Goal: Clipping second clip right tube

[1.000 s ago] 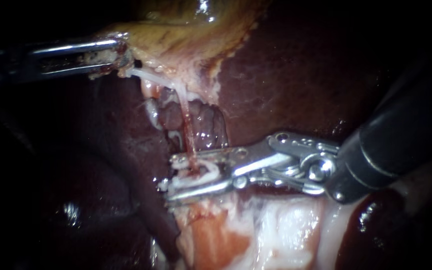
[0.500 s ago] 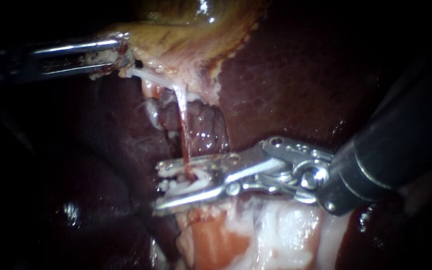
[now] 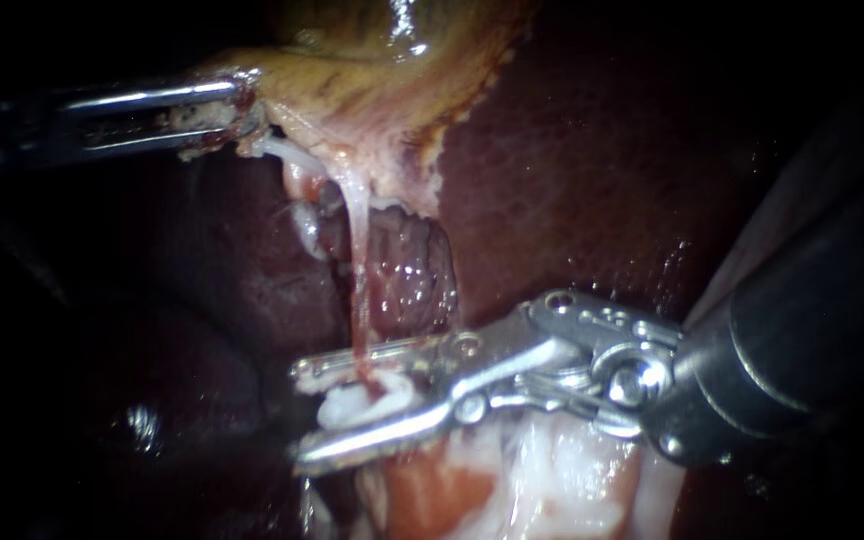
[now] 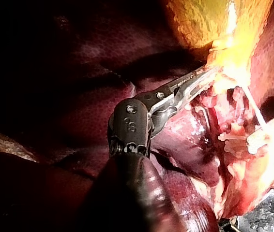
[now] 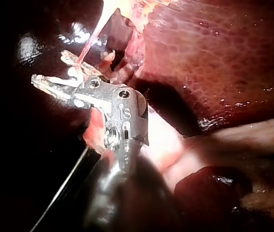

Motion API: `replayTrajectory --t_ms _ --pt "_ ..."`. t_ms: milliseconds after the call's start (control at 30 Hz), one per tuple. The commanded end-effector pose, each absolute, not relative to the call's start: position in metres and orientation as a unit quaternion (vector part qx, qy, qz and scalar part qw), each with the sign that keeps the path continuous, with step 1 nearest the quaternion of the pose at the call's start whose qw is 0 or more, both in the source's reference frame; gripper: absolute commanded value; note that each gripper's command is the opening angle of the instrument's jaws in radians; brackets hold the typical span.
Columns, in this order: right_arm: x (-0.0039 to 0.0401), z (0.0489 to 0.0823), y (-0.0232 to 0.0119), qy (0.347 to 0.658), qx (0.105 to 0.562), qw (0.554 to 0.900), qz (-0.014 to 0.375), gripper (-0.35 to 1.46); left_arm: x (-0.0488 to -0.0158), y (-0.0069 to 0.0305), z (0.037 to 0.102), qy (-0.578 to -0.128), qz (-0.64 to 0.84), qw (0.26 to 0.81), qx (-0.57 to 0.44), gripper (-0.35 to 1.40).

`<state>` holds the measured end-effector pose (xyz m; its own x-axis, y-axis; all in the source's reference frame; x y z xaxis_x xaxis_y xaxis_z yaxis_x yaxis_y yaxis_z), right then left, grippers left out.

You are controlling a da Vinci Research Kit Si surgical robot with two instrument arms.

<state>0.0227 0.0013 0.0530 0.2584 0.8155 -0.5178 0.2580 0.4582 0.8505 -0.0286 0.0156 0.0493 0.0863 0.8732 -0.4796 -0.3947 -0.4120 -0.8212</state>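
Two jaws of my right instrument (image 3: 304, 418) gape wide; tube (image 3: 357, 250) drops between them, touching the upper one. My left instrument (image 3: 237, 112) jaws clamp the gallbladder (image 3: 352, 80).

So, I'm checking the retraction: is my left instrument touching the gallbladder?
Touching. The endoscope view shows the left instrument with jaws shut on the edge of the gallbladder; the left wrist view agrees.
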Motion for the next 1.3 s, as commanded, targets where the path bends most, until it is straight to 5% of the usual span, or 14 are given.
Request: replayTrajectory --t_ms 33,800,1300 --pt "0.0224 0.0531 0.0014 0.568 0.471 0.639 0.220 0.40 -0.0287 0.0156 0.0494 -0.220 0.639 0.495 -0.545 -0.35" --pt "0.0210 0.0532 0.0026 0.565 0.475 0.637 0.223 -0.35 -0.0287 0.0156 0.0495 -0.219 0.639 0.496 -0.545 -0.35" --pt "0.0207 0.0533 0.0025 0.542 0.506 0.633 0.222 -0.35 -0.0287 0.0156 0.0495 -0.219 0.639 0.495 -0.545 -0.35"
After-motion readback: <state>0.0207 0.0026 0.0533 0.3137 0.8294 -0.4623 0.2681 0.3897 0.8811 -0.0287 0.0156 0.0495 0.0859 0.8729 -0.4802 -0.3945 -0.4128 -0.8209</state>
